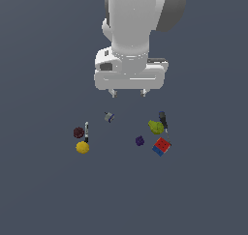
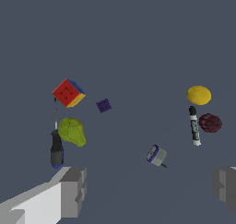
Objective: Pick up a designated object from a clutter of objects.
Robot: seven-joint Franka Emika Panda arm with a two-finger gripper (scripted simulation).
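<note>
Above the dark tabletop (image 1: 43,190) my tool (image 1: 128,92) hangs, fingers apart, short of the red, blue and yellow puzzle cube (image 1: 161,146), which I judge ungrasped.

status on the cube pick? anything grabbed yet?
Nothing grabbed. Done: none visible; the cube sits on the floor beside the pear shape and purple lump. In hand: the gripper hangs above the clutter, jaws wide apart and empty, off to the exterior view's left of the cube. Left: align, descend, close, lift.
</note>
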